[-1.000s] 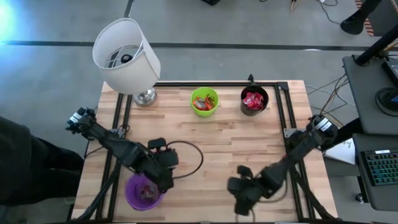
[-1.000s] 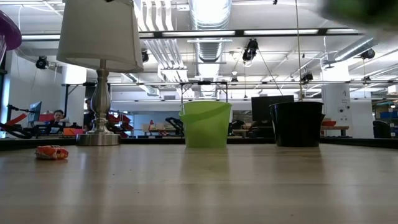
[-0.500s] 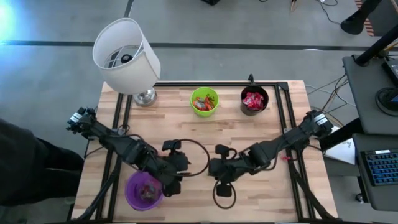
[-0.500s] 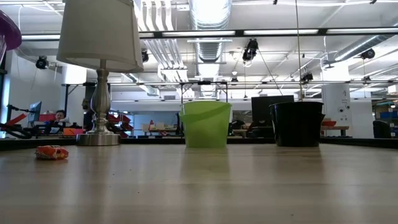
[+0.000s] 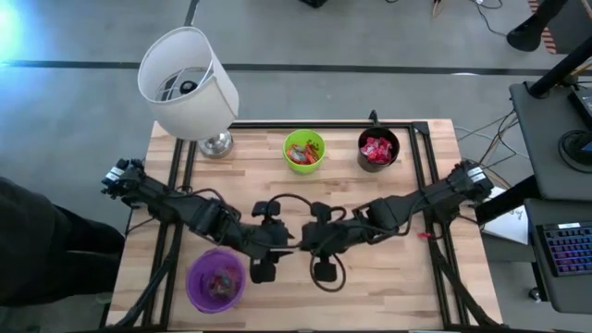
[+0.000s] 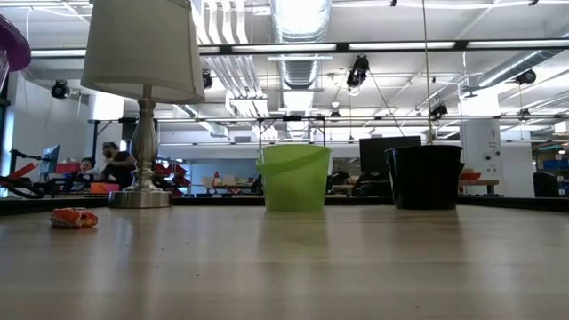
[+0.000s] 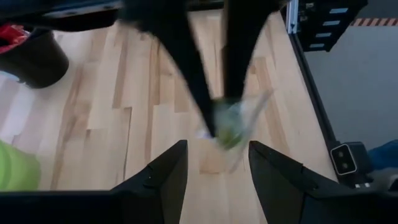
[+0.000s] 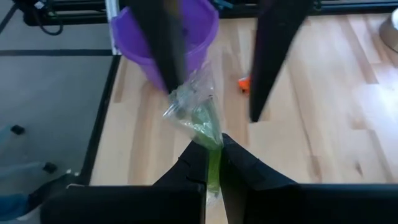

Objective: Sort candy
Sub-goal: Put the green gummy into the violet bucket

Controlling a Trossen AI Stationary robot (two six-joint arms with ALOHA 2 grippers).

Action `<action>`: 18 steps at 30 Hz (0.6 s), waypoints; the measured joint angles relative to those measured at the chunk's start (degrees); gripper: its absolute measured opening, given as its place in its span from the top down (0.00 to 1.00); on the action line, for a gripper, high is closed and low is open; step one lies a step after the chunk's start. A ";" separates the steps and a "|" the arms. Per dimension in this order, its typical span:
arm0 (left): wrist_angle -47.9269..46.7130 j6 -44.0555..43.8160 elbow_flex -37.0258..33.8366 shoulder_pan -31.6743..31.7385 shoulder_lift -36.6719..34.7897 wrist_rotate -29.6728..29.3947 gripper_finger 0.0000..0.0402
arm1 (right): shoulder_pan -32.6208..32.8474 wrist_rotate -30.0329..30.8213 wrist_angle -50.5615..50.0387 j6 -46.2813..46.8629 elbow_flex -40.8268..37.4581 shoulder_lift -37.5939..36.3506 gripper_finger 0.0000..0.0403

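Now right end effector [image 8: 211, 163] pinches green candy [image 8: 200, 118]; left end effector [image 7: 211, 165] open, seemingly facing it.

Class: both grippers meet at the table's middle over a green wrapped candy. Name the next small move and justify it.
Probably the left gripper closes on the green candy. The right gripper is shut on one end, while the left's open fingers straddle the other, which suggests a handover.

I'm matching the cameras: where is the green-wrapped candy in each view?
Right wrist: green candy at centre, pinched in the right gripper.
Left wrist: centre.
High: hidden where the grippers meet.
Low: not in it.
Landmark: black cup, except right wrist.
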 joint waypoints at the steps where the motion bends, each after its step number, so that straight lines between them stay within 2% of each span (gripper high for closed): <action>1: 0.15 0.01 0.00 0.17 0.00 0.35 0.62 | -0.28 0.02 -0.03 -0.06 0.01 0.00 0.97; 11: 1.36 2.23 0.00 0.57 0.00 0.66 0.63 | -2.06 -1.50 0.45 -0.88 -0.06 0.00 0.97; 18: 1.73 3.77 0.00 1.59 0.00 0.61 0.77 | -2.16 -3.14 0.45 -0.64 -0.06 0.00 0.97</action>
